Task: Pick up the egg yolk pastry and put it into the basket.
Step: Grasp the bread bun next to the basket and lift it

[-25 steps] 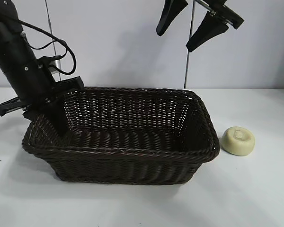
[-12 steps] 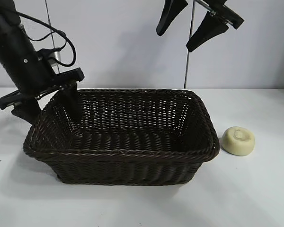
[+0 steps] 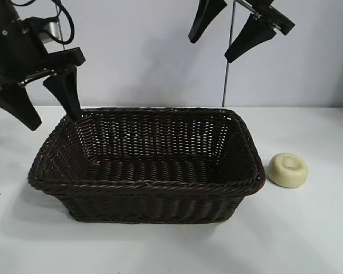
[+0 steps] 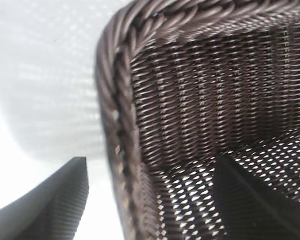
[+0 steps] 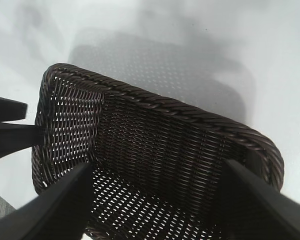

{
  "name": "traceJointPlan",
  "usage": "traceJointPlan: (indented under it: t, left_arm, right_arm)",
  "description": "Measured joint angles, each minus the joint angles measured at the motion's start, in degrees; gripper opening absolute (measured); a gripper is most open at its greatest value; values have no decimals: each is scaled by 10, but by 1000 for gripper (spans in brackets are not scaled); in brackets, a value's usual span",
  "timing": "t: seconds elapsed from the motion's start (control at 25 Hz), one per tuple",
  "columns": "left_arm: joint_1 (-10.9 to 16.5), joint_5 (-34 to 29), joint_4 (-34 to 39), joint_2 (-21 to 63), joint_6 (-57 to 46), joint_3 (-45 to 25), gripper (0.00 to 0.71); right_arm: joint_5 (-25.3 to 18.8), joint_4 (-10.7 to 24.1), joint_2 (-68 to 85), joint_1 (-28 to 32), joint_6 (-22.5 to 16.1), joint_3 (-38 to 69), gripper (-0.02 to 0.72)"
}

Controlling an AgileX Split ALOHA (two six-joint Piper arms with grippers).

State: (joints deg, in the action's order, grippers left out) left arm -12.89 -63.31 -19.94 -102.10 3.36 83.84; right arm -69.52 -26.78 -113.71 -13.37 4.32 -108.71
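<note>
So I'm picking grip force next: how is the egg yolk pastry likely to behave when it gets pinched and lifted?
The egg yolk pastry looks like a small soft bun, so it is probably light and could dent or crumble under a hard squeeze. It lies flat on the table on a broad base, so it seems unlikely to roll. Its rounded sides might slip between smooth fingers.
</note>
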Motion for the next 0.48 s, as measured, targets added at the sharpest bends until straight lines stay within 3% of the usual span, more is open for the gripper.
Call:
traceJointPlan:
  t: [0.48]
  left_arm:
    - [0,8,-132,54,0,-2,512]
  right_arm:
    - [-1,-1,0,0,0,0,517]
